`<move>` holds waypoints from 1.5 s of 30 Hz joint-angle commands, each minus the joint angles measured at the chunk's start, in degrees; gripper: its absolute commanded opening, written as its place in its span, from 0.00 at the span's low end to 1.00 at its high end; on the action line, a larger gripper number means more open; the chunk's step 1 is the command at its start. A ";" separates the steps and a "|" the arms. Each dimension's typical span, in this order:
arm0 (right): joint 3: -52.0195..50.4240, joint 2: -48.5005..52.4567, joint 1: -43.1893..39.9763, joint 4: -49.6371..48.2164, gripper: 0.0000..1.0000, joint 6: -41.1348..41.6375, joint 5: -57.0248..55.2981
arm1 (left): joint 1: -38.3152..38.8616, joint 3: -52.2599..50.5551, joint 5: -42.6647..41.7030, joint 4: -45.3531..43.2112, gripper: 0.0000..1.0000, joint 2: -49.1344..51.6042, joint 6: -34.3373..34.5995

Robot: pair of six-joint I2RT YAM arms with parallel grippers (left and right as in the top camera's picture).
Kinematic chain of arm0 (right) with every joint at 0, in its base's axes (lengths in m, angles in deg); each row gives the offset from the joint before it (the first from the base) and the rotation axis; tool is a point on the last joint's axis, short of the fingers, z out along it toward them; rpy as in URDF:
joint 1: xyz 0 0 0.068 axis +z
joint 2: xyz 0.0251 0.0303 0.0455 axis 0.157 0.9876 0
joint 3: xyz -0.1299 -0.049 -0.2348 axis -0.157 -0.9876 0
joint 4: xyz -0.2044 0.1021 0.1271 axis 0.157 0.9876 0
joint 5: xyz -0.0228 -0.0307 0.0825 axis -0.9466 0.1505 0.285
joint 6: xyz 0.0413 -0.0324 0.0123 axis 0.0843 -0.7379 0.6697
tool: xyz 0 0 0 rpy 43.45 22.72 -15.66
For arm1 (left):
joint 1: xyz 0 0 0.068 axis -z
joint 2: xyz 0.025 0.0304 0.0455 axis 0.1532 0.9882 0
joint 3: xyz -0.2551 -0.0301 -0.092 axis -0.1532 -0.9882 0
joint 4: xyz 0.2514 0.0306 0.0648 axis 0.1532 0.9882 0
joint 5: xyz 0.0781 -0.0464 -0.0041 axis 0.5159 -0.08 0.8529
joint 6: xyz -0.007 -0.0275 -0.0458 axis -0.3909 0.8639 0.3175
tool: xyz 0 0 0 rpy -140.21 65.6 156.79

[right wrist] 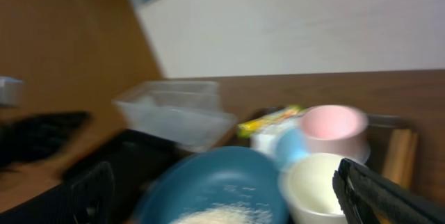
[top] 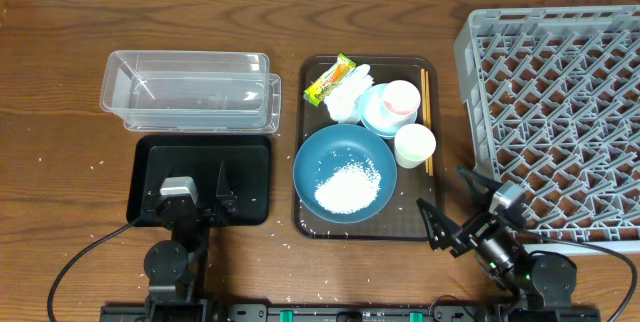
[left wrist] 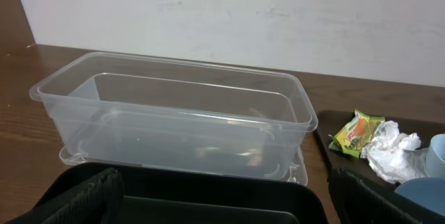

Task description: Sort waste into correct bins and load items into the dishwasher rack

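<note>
1. The left tool hangs over the black tray with its jaws apart and nothing held. The right tool sits between the near right corner of the brown tray and the rack, also wide apart and empty.
2. All task items lie on the brown tray, so no sorting appears done. The blue bowl holds the rice. The wrapper and tissue touch at the far end. The pink cup stands in the light-blue dish, with the white cup just beside it. The chopsticks lie along the right rim.
3. The clear tub and the black tray both look empty, as does the rack.
4. Risk: tilting the bowl in transit would spill rice. A few white specks lie loose on the table.
5. Risk: the wrapper and tissue touch, so 1 pinch may take both into 1 bin.
6. Risk: lifting the pink cup may drag the dish or knock the white cup, because the 3 are crowded together.
7. Risk: the chopsticks are thin and lie flat against the rim, so a grasp may slip or take only 1.
8. The right wrist view is blurred, so fine positioning from it is unreliable.
</note>
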 commanded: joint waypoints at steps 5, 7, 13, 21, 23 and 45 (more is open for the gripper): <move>-0.07 -0.31 0.66 -10.88 0.99 23.98 3.13 | -0.24 -0.90 0.68 2.40 0.97 -0.35 -0.50; -0.04 -0.31 0.66 -17.97 0.99 26.99 1.09 | -0.24 -0.90 0.68 2.40 0.97 -0.35 -0.50; 5.03 0.31 0.66 -20.96 0.99 27.34 -8.92 | -0.24 -0.90 0.68 2.40 0.97 -0.35 -0.50; 22.73 13.99 0.66 -4.87 0.99 12.11 -3.19 | -0.24 -0.90 0.68 2.40 0.97 -0.35 -0.50; 28.41 18.97 0.66 1.92 0.99 8.13 -2.27 | -0.24 -0.90 0.68 2.40 0.97 -0.35 -0.50; 79.28 74.31 31.06 67.65 0.99 -19.82 -47.41 | -0.24 -0.90 0.68 2.40 0.96 -0.35 -0.50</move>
